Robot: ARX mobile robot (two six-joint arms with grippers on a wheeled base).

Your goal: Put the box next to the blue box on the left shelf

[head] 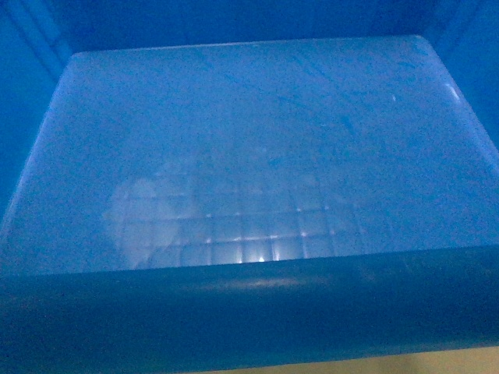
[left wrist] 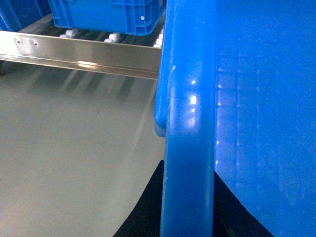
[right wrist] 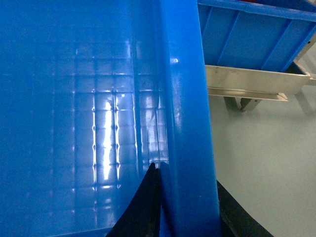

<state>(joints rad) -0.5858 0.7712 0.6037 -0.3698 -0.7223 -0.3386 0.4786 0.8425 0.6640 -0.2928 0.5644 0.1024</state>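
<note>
- The box (head: 257, 140) was carried up close under the head camera, its pale gridded floor filling that view and its near rim running left to right along the bottom.
- The left gripper (left wrist: 190, 197) straddled the box's left rim: dark fingers (left wrist: 143, 207) showed on either side of the wall, closed onto it.
- The right gripper (right wrist: 185, 207) pinched the right rim the same way, one dark finger (right wrist: 143, 202) inside the box and one outside.
- The box therefore hung between the two arms, neither nearer than the other.
- The left shelf (left wrist: 84, 57) lay ahead at the far side, its metal front rail and white rollers visible past the box's left wall.
- The other blue box (left wrist: 106, 15) already sat on those rollers.
- Grey floor (left wrist: 64, 148) still separated the carried box from the rail, so by my judgement it had yet to go forward onto the rollers.
</note>
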